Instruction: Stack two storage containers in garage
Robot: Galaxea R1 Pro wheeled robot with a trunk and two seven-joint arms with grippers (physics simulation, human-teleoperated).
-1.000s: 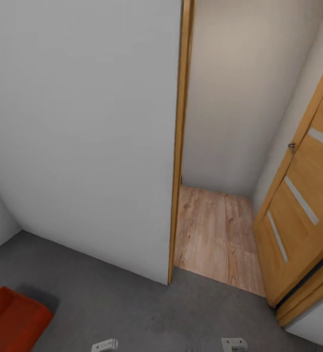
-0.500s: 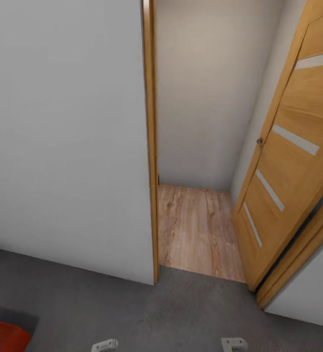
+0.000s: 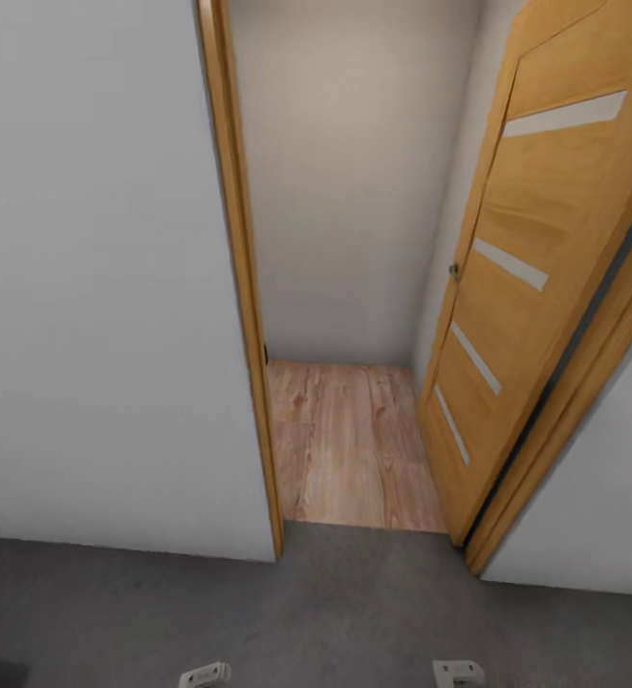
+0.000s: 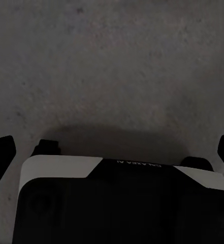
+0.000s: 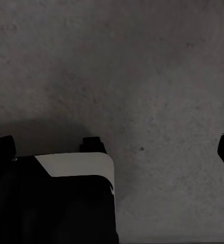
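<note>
You are turning right on the floor (image 3: 354, 612) of the garage, dark grey speckled concrete, facing an open doorway. Beyond the threshold lies a strip of light wood planking (image 3: 349, 440), closed off by a beige wall (image 3: 354, 172). A wooden door (image 3: 526, 287) with pale glass slats stands swung open on the right; the door frame (image 3: 244, 315) edges the pale garage wall (image 3: 86, 287) on the left.

Containers: neither bin can be seen from here, so you cannot say where they sit. Judgement: you are likely heading out for one.

Left gripper (image 4: 112, 145): both dark fingertips sit at the far edges of the left wrist view, jaws spread wide, nothing between them, bare concrete beneath. Right gripper (image 5: 112, 147): same, jaws wide apart over bare concrete, empty. In the head view two small pale parts of the arms (image 3: 206, 675) poke up at the bottom edge.

Risks from here:
- The opening is narrow, and the open door leans into the right side of the passage. Drive through off-centre and the base or right arm could clip the door leaf or the left frame.
- The passage ends at a wall just past the threshold, so a turn is needed at once; turning late may run the front of the robot into that wall.
- Arms hanging low and wide widen your footprint in the doorway.
</note>
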